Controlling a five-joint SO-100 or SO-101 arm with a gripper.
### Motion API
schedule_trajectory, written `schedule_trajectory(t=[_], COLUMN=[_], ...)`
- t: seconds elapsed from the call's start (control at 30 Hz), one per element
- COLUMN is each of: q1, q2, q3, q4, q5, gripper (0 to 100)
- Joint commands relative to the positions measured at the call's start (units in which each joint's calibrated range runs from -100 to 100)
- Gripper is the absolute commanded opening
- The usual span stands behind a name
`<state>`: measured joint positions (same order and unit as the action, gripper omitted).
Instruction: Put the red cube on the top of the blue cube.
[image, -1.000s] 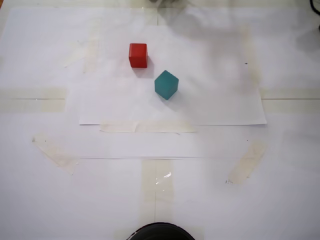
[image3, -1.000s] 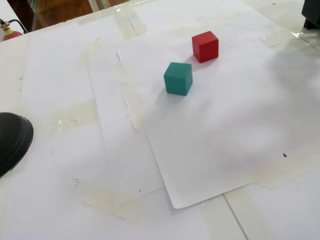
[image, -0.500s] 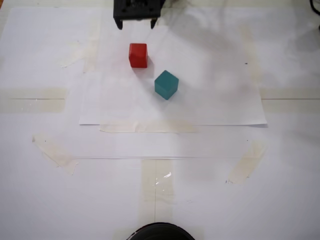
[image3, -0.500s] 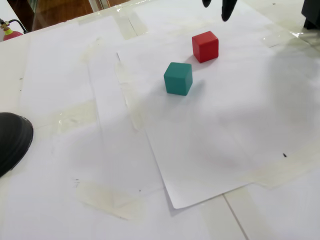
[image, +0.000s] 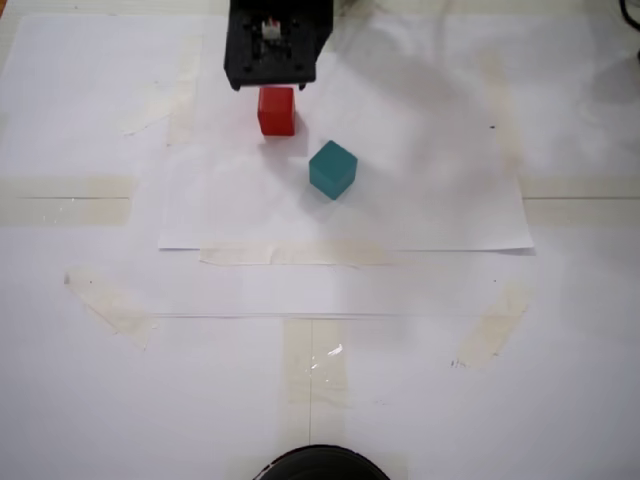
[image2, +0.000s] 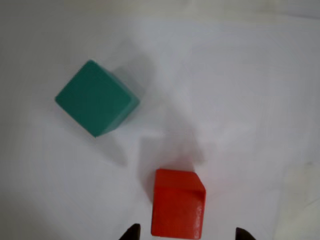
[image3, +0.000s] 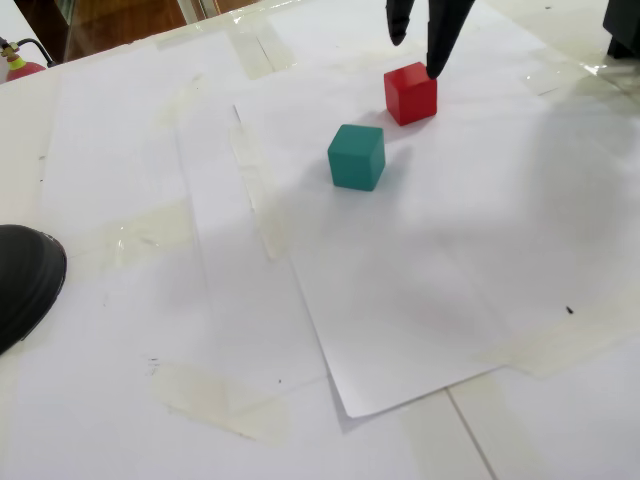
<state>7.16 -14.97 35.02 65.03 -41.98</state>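
Note:
The red cube (image: 276, 110) rests on white paper, and the blue cube (image: 332, 169), teal in colour, sits a little apart from it, lower right in a fixed view. My gripper (image: 272, 84) hangs open just above the red cube's far side. In the wrist view the red cube (image2: 177, 210) lies between the two dark fingertips (image2: 131, 232), with the blue cube (image2: 96, 97) up to the left. From another fixed view, the open gripper (image3: 416, 58) hovers over the red cube (image3: 410, 93), untouched by the fingers; the blue cube (image3: 356, 157) stands nearer.
Sheets of white paper (image: 400, 210) are taped to the table. A black round object (image: 320, 463) sits at the near table edge, seen also as the black round object (image3: 25, 280) at the left. A dark item (image3: 622, 25) stands at the far right corner.
The gripper came into view from the far side and lowered toward the red cube, open throughout. Neither cube has moved.

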Motion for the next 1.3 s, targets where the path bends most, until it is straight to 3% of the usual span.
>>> schedule_trajectory(t=[0.0, 0.87, 1.27], q1=[0.3, -0.6, -0.7], q2=[0.2, 5.0, 4.9], q3=[0.9, 7.9, 8.9], q4=[-2.9, -13.7, -14.8], q5=[0.0, -0.2, -0.4], gripper=[28, 28, 17])
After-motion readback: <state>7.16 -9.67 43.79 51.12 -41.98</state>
